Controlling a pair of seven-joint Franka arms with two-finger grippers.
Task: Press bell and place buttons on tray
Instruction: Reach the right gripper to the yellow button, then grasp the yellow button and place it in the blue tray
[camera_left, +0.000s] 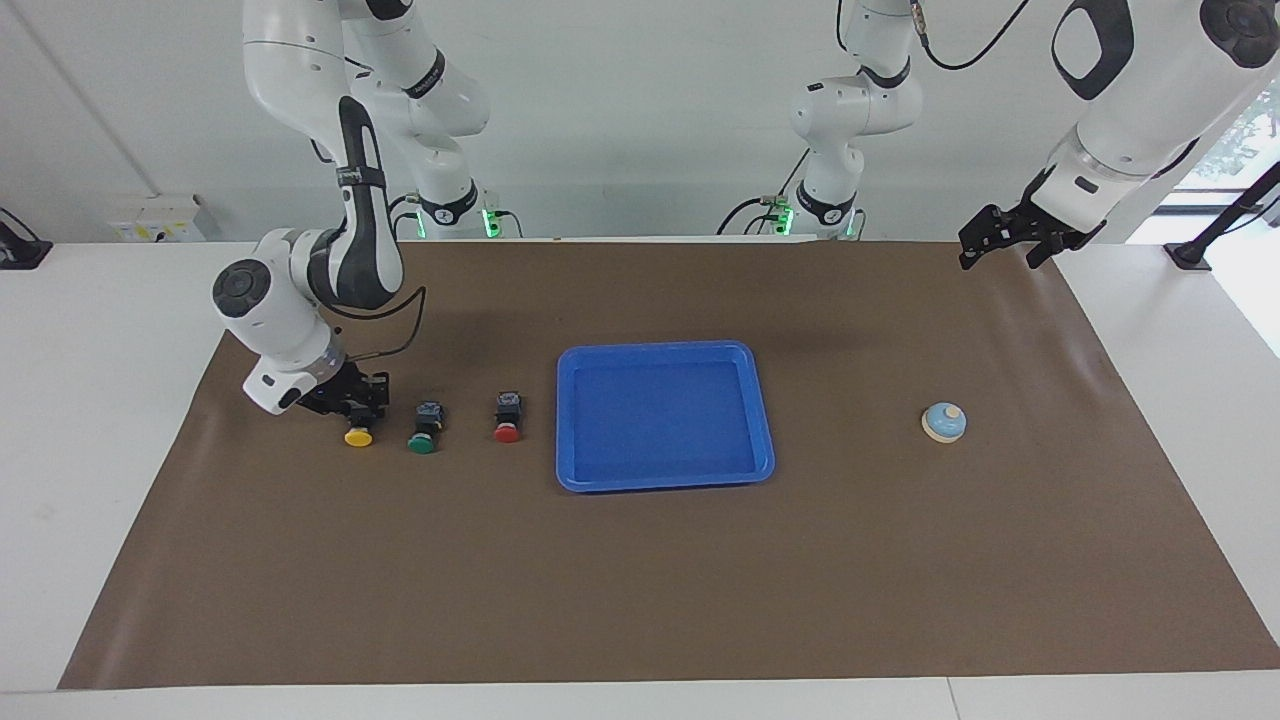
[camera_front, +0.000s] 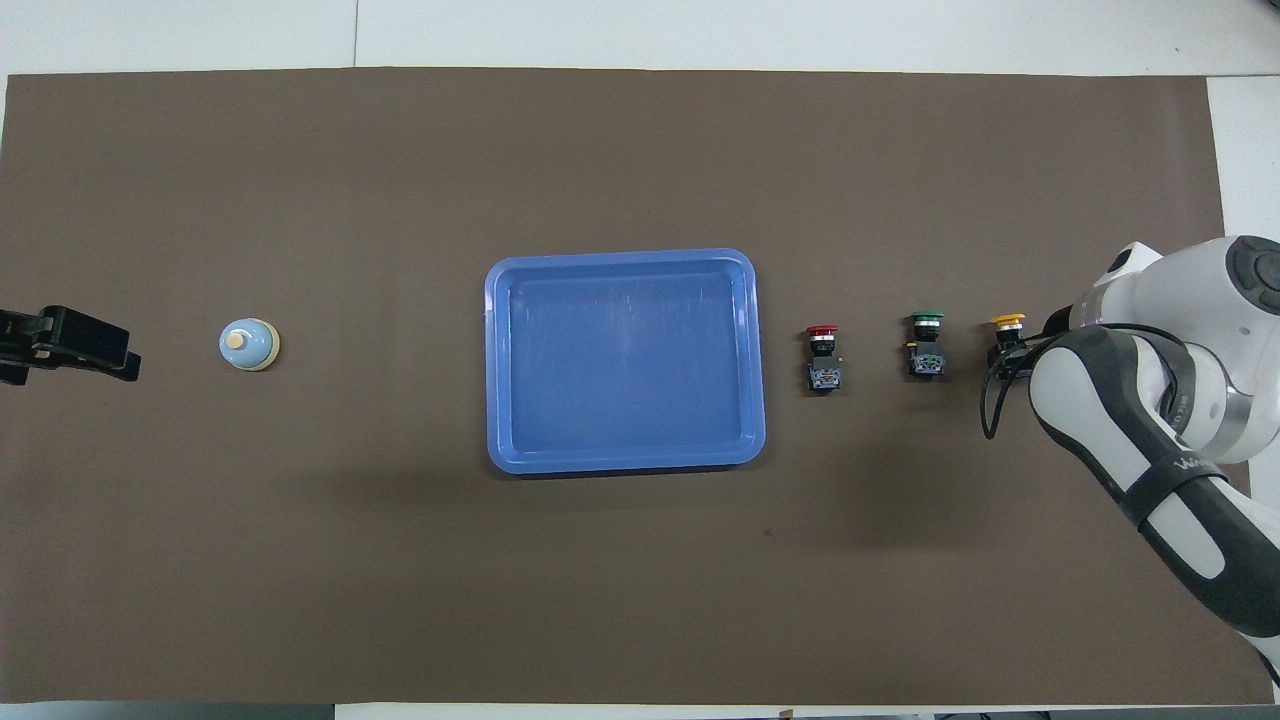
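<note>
Three buttons lie in a row on the brown mat, toward the right arm's end from the blue tray (camera_left: 660, 347) (camera_front: 620, 256): yellow (camera_left: 358, 436) (camera_front: 1007, 322), green (camera_left: 423, 440) (camera_front: 927, 340) and red (camera_left: 507, 425) (camera_front: 823, 355). My right gripper (camera_left: 360, 408) (camera_front: 1005, 355) is down at the mat, shut on the yellow button's black body, and the button still rests on the mat. The light-blue bell (camera_left: 943, 422) (camera_front: 248, 344) stands alone toward the left arm's end. My left gripper (camera_left: 985, 245) (camera_front: 60, 345) waits open in the air over the mat's edge, apart from the bell.
The brown mat (camera_left: 640, 580) covers most of the white table. The right arm's forearm and cable (camera_front: 1130, 440) hang over the mat's end beside the yellow button. The tray holds nothing.
</note>
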